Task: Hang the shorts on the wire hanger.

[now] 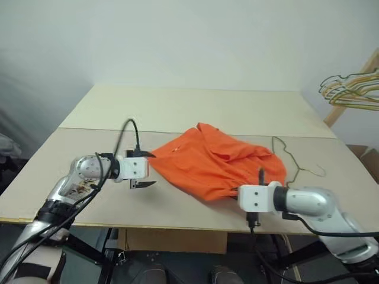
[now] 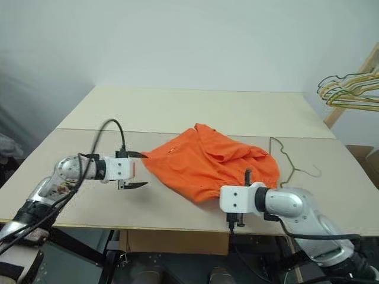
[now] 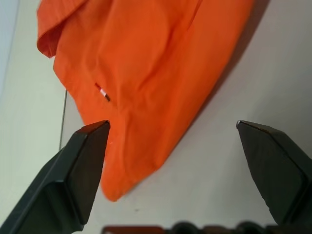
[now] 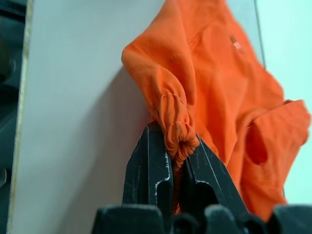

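soft, even indoor light fills the scene, fairly bright, with no glare. the pale wall behind fades darker toward its left side. the beige table (image 1: pixel 195 112) is evenly lit. the orange shorts (image 1: pixel 216 161) cast only a faint, soft-edged shadow on the table in the head views. in the left wrist view a darker, blurred shadow runs along the fabric's edge, and the near black fingers (image 3: pixel 80 168) look slightly soft. in the right wrist view the fingers (image 4: pixel 148 173) and gathered fabric are sharp, while the far fabric blurs a little. hangers (image 1: pixel 352 89) at the right edge look slightly smeared.
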You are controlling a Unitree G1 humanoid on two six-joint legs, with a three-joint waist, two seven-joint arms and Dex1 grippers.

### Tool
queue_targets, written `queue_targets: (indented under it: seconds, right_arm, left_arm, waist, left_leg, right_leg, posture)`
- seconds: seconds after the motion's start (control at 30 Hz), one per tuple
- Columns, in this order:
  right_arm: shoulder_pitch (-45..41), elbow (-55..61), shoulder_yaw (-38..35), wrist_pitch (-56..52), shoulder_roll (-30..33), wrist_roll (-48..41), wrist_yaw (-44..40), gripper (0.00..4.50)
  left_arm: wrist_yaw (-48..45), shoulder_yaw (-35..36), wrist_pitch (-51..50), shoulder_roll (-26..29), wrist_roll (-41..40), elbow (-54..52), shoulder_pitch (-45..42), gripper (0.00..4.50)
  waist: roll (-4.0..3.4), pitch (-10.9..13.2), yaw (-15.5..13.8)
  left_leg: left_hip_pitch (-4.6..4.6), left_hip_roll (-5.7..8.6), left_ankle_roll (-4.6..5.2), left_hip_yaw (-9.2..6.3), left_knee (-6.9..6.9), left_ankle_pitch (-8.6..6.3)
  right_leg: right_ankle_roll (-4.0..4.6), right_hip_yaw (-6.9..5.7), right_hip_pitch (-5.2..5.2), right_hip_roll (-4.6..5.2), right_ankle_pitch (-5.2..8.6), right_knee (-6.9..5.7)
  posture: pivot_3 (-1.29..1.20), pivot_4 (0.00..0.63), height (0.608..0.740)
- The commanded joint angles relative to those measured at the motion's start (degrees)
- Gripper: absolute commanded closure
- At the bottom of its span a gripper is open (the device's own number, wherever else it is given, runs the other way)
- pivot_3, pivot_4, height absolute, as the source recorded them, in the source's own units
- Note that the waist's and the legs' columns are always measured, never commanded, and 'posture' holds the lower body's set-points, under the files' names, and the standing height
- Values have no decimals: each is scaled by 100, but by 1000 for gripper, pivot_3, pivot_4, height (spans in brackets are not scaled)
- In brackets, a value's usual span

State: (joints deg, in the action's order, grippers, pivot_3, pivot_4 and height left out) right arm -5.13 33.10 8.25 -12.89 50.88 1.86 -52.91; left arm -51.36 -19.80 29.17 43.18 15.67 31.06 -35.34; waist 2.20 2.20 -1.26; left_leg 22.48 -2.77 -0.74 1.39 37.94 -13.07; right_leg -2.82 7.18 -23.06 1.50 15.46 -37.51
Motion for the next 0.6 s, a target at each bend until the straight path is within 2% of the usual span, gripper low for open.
queue_targets:
  seconds: [0.03, 0.13, 0.23, 0.4, 0.6]
  right_arm:
    - [91, 365, -538, 81, 124, -381, -126, 4489]
    - [171, 455, -704, 38, 157, -510, -156, 4489]
    - [251, 567, -917, -60, 153, -616, -125, 4500]
    - [413, 633, -1109, -130, 128, -677, -68, 4500]
    - [474, 531, -1017, -49, 18, -563, 60, 4500]
  left_arm:
    - [1058, -466, 805, -244, 1117, 1137, -716, 0]
    - [1785, -857, 1101, -432, 1823, 1919, -1172, 0]
    - [2348, -1190, 1166, -801, 2304, 2699, -1697, 592]
    - [2712, -1234, 1250, -1124, 2389, 3395, -2114, 2110]
    - [2658, -1120, 1360, -1144, 2224, 3664, -2277, 4143]
  waist:
    - [3, -1, 20]
    - [4, -2, 38]
    - [6, -3, 58]
    - [7, -3, 107]
    - [7, -3, 218]
  left_leg:
    - [1, 0, 0, 0, 2, 0]
    - [2, 1, 0, 0, 5, 0]
    - [1, 3, 0, 0, 6, 0]
    - [4, 3, -1, 0, 6, 0]
    - [19, 3, -1, 0, 6, -1]
  right_leg:
    - [-3, 0, 2, 0, -1, 0]
    - [-7, 0, 5, 1, -3, 3]
    - [-10, 1, 5, 1, -2, 2]
    - [-10, 1, 1, 0, -2, -1]
    - [-10, 2, -10, 0, -2, 0]
  posture:
    - [8, 0, 740]
    - [-13, 0, 740]
    - [-42, 0, 740]
    - [-42, 0, 740]
    - [-54, 0, 740]
